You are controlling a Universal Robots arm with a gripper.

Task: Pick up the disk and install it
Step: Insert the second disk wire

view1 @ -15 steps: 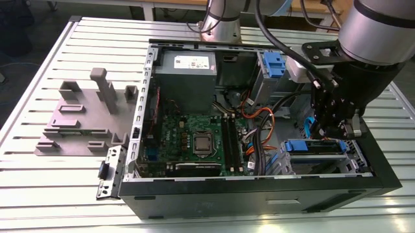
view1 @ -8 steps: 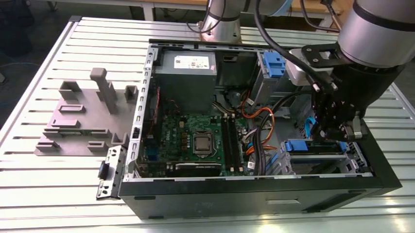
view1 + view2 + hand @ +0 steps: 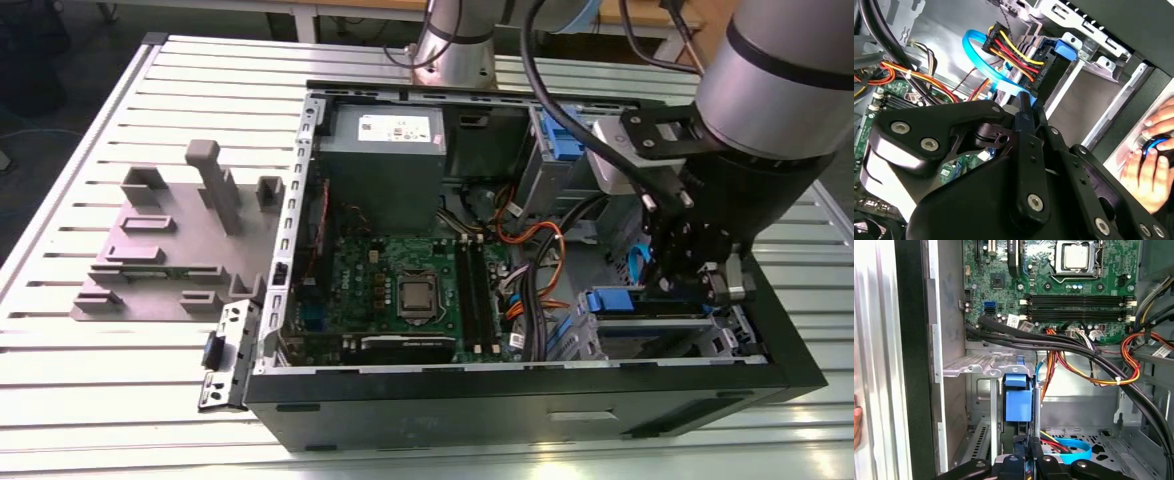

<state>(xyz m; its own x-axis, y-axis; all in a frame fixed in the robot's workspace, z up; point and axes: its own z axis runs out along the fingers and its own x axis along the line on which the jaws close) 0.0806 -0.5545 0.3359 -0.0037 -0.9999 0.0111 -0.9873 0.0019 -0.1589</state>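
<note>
The disk (image 3: 1018,405) stands edge-on inside the open computer case (image 3: 534,400), its blue carrier facing the first wrist view, by the metal drive cage (image 3: 974,365). My gripper (image 3: 1025,452) is shut on the disk's near edge. In the second wrist view the black fingers (image 3: 1021,130) meet on the blue carrier, and the disk (image 3: 1051,60) beyond them has a black connector with red and yellow wires and a blue data cable (image 3: 979,55). In the exterior view the gripper (image 3: 681,285) hangs low at the case's right side, next to the blue carrier (image 3: 611,299).
The green motherboard (image 3: 400,290) and the grey power supply (image 3: 384,150) fill the case's left half. Black and orange cable bundles (image 3: 1089,355) run close above the disk. A grey fixture (image 3: 160,240) sits on the slatted table. A person's hand (image 3: 1149,165) rests outside the case.
</note>
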